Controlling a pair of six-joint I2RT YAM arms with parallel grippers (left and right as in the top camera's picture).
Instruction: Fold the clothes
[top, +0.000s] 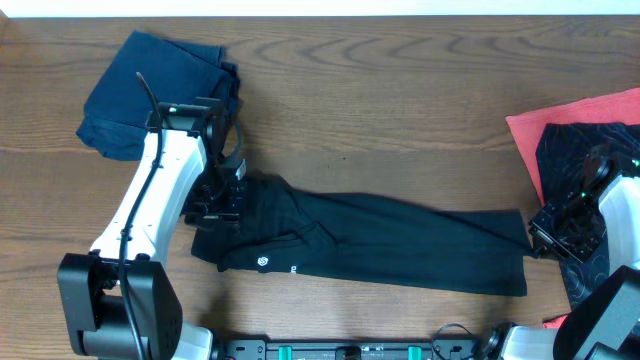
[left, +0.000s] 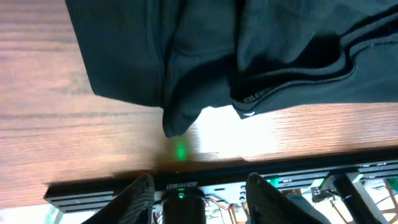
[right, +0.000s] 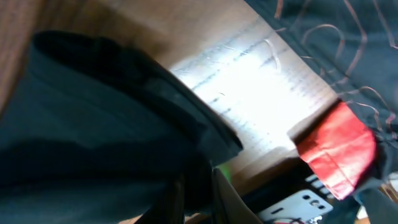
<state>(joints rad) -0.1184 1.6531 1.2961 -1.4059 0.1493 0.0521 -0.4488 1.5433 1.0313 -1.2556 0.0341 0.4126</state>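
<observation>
Overhead: the black garment (top: 380, 240) lies as a long strip across the table (top: 400, 120), with the left gripper (top: 222, 200) and right gripper (top: 545, 232) at its ends.

Left wrist: fingers (left: 140, 196) spread, empty.

Right wrist: fingers nearly together, black cloth between them; grip unclear.

Best release fully, then rise straight so nothing drags.

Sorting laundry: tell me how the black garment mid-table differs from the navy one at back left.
The black garment is drawn out into a long band; the navy garment is a compact heap. The black garment shows a small white logo; the navy garment looks plain. Both are dark cloth.
</observation>
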